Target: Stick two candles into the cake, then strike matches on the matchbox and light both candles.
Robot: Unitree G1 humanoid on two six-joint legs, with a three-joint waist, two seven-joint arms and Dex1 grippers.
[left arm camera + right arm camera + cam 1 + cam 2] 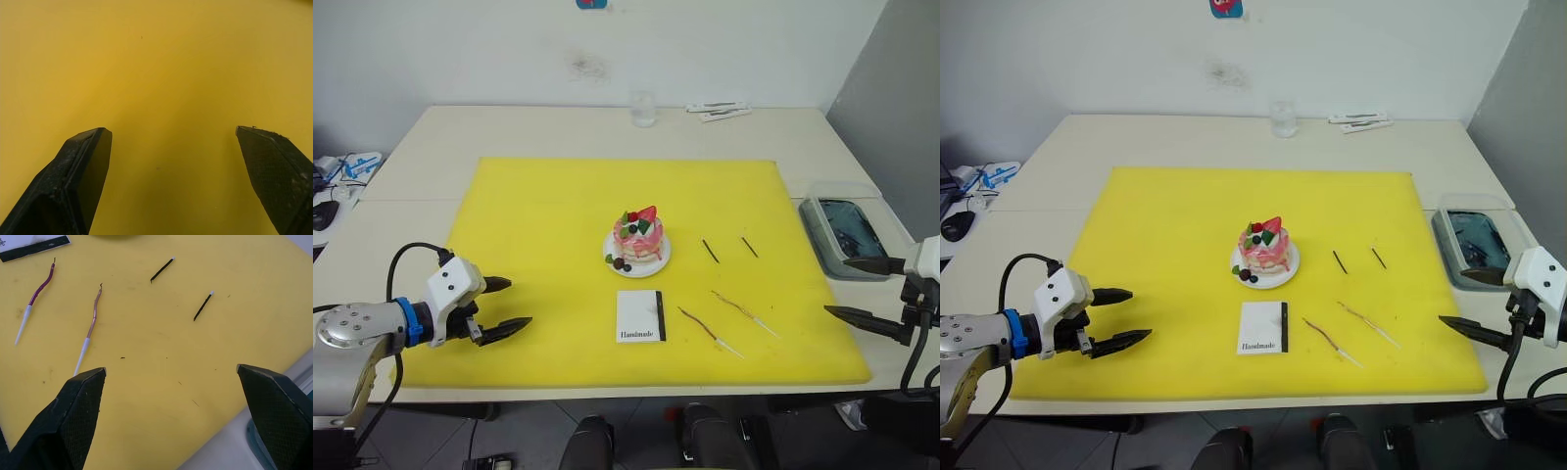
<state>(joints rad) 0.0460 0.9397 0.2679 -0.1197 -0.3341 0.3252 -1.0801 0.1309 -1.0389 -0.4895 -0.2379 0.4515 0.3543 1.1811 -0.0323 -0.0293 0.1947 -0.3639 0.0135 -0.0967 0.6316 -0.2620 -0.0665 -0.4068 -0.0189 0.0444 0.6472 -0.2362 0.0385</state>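
The pink cake (638, 235) stands on its small white plate (664, 260) in the middle of the yellow mat (538, 225). Just in front of it lies the white matchbox (640, 316). Two long curved candles (710, 331) (744, 313) lie to the right of the box. Behind them are two short dark matches (710, 251) (749, 247). My left gripper (517, 304) hovers open over the mat's front left, holding nothing. At the mat's right edge my right gripper (836, 287) is open and empty; its wrist view shows the candles (36, 293) (92, 323) and matches (162, 270) (202, 306) ahead.
A clear glass (643, 109) and white flat items (717, 110) sit at the table's back edge. A transparent tray (842, 235) with dark contents lies right of the mat, close to my right gripper. Cables and gear (347, 171) lie off the left side.
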